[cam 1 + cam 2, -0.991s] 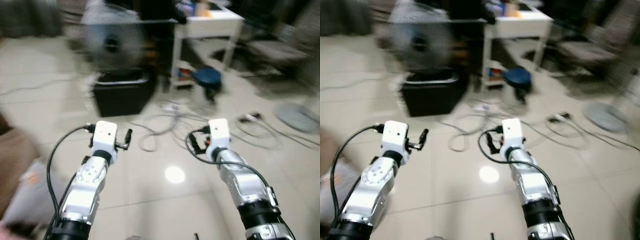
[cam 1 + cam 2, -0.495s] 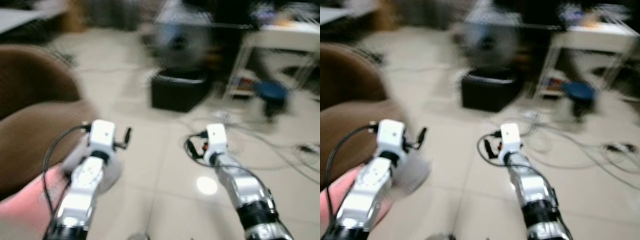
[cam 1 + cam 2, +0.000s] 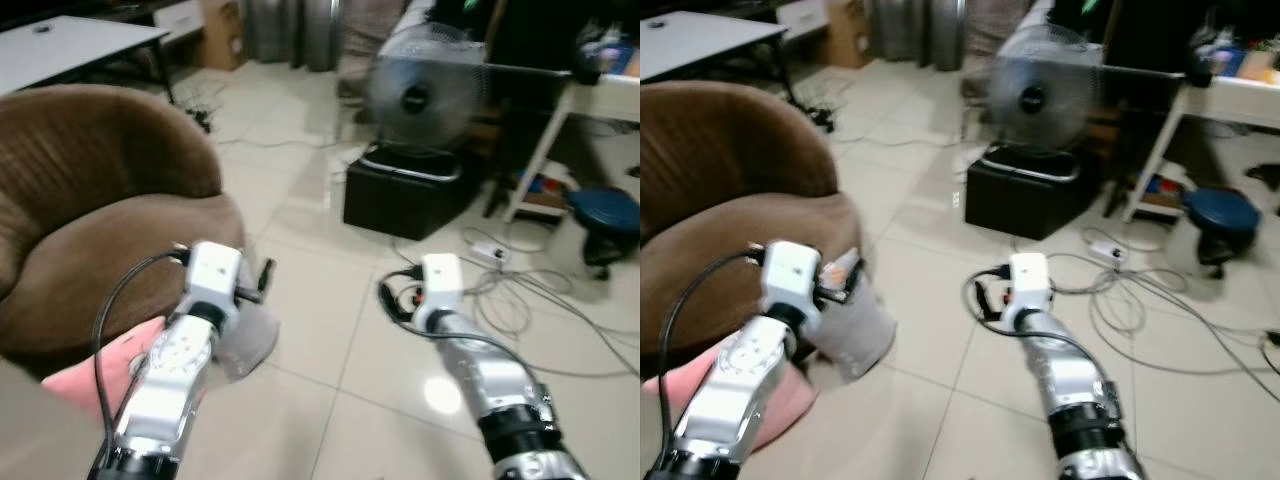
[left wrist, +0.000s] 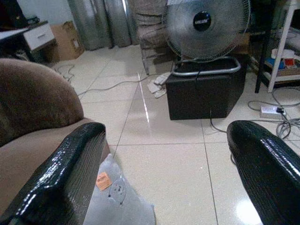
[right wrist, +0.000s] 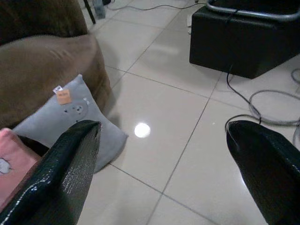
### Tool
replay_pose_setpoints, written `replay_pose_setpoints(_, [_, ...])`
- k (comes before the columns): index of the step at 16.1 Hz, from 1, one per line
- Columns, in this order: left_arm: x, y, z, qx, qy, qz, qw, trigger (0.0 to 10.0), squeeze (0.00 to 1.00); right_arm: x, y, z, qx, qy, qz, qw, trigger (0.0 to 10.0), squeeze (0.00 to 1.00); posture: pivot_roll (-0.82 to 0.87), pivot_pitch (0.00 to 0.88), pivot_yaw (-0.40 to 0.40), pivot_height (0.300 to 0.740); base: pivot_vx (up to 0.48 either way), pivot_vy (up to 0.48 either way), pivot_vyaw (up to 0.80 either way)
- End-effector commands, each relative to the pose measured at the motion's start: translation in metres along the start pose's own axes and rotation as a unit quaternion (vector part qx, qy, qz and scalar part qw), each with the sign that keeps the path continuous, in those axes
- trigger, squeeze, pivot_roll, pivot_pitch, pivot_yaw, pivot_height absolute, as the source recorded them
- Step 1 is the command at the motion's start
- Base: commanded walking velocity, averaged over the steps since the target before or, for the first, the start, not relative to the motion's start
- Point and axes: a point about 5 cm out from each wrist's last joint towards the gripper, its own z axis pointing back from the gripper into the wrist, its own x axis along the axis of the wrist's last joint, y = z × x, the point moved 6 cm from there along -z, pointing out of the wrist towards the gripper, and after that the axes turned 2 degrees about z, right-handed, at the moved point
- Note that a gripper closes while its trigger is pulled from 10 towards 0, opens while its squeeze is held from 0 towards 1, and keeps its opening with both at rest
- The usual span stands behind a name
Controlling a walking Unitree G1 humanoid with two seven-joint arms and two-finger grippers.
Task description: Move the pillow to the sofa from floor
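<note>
A grey pillow (image 3: 858, 332) with a small orange tag lies on the tiled floor, leaning against the front of the brown sofa (image 3: 95, 205). Beside it, at the sofa's foot, lies a pink pillow (image 5: 8, 157). My left arm (image 3: 175, 360) reaches forward above the grey pillow. The left gripper (image 4: 166, 132) is open, and the grey pillow (image 4: 119, 199) lies low between its fingers, well below them. My right arm (image 3: 470, 350) is held out over bare tiles. The right gripper (image 5: 164, 127) is open with nothing in it, and the grey pillow (image 5: 70, 115) lies off to one side of it.
A standing fan (image 3: 425, 95) sits on a black box (image 3: 410, 195) straight ahead. Loose cables and a power strip (image 3: 520, 290) trail over the floor on the right. A white table (image 3: 600, 100) and a blue stool (image 3: 605, 210) stand at the far right.
The whole view has swung to the left, bringing the brown sofa and both pillows into sight and sharpening the picture. Both arms keep the same outstretched pose.
</note>
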Motion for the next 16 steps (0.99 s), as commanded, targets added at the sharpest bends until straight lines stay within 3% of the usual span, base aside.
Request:
replay_pose_setpoints(1, [0.000, 0.012, 0.003, 0.011, 0.004, -0.005, 1.000, 10.0, 0.00, 0.007, 0.015, -0.004, 0.019, -0.005, 0.025, 0.999, 10.0, 0.00, 0.13, 0.000, -0.006, 0.740, 0.390, 0.000, 0.00])
replay_pose_setpoints(5, [0.000, 0.007, 0.002, 0.000, 0.005, -0.009, 1.000, 10.0, 0.00, -0.004, 0.014, -0.003, 0.019, 0.012, 0.036, 0.999, 10.0, 0.00, 0.12, 0.000, -0.007, 0.740, 0.387, 0.000, 0.00])
replay_pose_setpoints(12, [0.006, 0.006, -0.002, -0.011, -0.004, -0.005, 1.000, 10.0, 0.00, 0.000, 0.010, -0.002, 0.011, 0.002, 0.034, 0.999, 10.0, 0.00, 0.11, 0.000, 0.009, 0.740, 0.391, 0.000, 0.80])
replay_pose_setpoints(16, [0.003, 0.001, -0.004, -0.022, 0.004, -0.013, 1.000, 10.0, 0.00, -0.003, 0.005, -0.002, 0.007, 0.008, 0.031, 0.999, 10.0, 0.00, 0.11, 0.000, 0.005, 0.740, 0.394, 0.000, 0.00])
